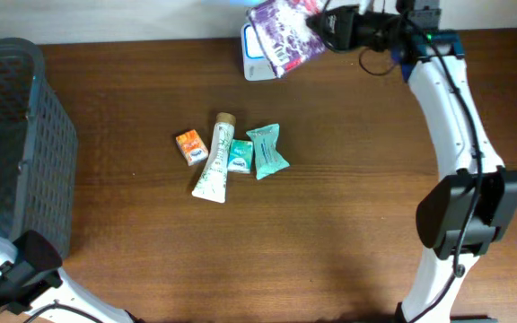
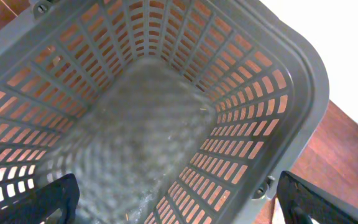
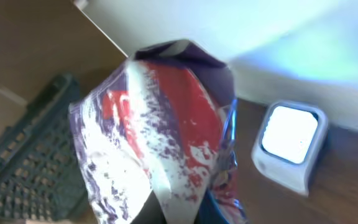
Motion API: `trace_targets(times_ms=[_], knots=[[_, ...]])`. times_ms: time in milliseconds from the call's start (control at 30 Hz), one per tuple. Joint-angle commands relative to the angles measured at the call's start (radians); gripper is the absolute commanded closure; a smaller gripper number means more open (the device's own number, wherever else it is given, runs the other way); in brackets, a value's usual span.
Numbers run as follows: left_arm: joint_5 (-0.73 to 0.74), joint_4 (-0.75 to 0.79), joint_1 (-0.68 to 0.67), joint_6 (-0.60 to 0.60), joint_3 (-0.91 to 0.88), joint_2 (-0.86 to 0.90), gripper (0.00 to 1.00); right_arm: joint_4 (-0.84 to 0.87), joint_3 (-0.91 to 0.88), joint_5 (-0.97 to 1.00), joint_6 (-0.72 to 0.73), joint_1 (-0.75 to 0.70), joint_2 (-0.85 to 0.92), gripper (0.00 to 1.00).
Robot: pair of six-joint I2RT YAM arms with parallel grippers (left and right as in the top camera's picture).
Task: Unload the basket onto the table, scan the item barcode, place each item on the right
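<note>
The item, a purple, white and red foil packet (image 1: 281, 31), hangs tilted over the white barcode scanner (image 1: 254, 56) at the table's far edge. My right gripper (image 1: 327, 27) is shut on the packet's right end. In the right wrist view the packet (image 3: 160, 124) fills the middle and hides my fingertips, with the scanner's lit window (image 3: 288, 140) lying to its right. No barcode shows on the packet. My left gripper (image 2: 185, 208) stands wide open above the grey basket (image 2: 303, 93), nothing between its fingers (image 2: 55, 199).
A grey mesh basket (image 1: 16, 135) stands at the left edge. Mid-table lie an orange box (image 1: 191, 146), a white tube (image 1: 216, 160), a small teal box (image 1: 240, 155) and a teal packet (image 1: 266, 150). The right arm's base (image 1: 390, 318) stands at the right.
</note>
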Motion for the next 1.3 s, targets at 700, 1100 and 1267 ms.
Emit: trace_targets(times_ms=[700, 1100, 1267], knots=[[0.0, 0.0, 0.002, 0.013, 0.007, -0.016, 0.01, -0.603, -0.183, 1.242, 0.061, 0.016, 0.003, 0.6], [0.0, 0.0, 0.002, 0.012, 0.007, -0.016, 0.01, -0.482, -0.173, 0.227, -0.349, -0.342, 0.266, 0.26], [0.0, 0.0, 0.002, 0.012, 0.007, -0.016, 0.01, -0.528, -0.172, 0.231, -0.352, -0.341, 0.287, 0.94]])
